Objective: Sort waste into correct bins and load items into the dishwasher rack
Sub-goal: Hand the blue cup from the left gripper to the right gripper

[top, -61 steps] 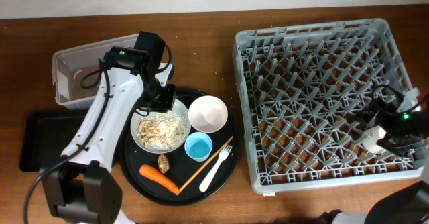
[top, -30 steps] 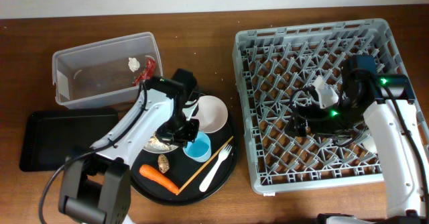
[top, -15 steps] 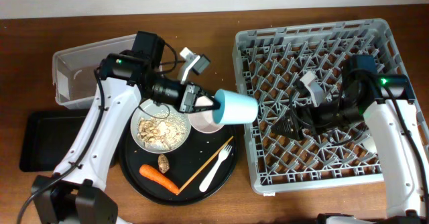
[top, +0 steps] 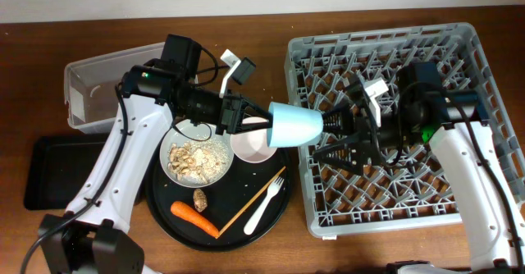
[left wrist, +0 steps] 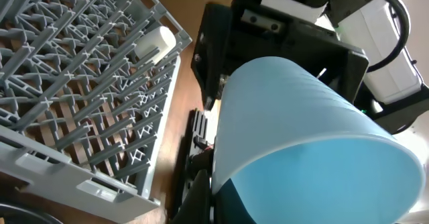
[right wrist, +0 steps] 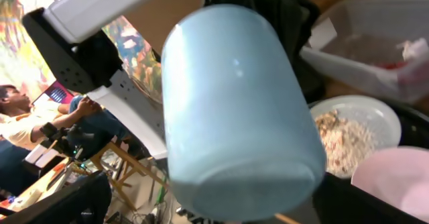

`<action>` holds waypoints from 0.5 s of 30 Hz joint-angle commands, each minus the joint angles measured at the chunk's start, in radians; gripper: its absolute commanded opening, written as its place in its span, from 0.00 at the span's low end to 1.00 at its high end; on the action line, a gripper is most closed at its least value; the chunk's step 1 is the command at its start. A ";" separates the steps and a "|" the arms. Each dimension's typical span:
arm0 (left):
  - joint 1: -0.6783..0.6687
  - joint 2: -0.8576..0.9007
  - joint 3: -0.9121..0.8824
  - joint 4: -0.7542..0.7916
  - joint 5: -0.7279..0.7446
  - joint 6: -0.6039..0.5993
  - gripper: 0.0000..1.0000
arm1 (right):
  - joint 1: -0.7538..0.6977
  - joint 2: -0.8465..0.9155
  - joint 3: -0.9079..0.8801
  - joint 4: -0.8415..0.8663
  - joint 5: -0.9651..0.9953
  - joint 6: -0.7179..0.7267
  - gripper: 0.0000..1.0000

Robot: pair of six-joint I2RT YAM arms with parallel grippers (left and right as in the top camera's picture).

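The small light-blue cup (top: 295, 125) hangs on its side in the air between the round tray and the dishwasher rack (top: 459, 52), base toward the rack. My left gripper (top: 244, 118) is shut on its rim; the left wrist view shows the cup (left wrist: 301, 137) filling the frame above the jaws (left wrist: 218, 197). My right gripper (top: 330, 137) is open, its fingers either side of the cup's base without closing. From the right wrist, the cup (right wrist: 234, 110) sits between the spread fingers (right wrist: 362, 197). A white cup (left wrist: 155, 43) lies in the rack.
On the round black tray (top: 279, 216) are the speckled plate of crumbs (top: 195, 161), pink bowl (top: 250, 147), carrot (top: 194, 217), brown lump (top: 200, 198), white fork (top: 264, 204) and chopstick (top: 250, 202). The clear tub (top: 107, 89) and shallow black tray (top: 49, 171) stand at the left.
My left gripper took the blue cup off the round tray and carried it right toward the rack. My right gripper moved left until its open fingers flank the cup's base.
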 commanded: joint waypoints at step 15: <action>-0.063 -0.018 0.007 -0.043 0.036 0.023 0.00 | 0.009 -0.014 0.014 0.019 -0.077 -0.018 0.66</action>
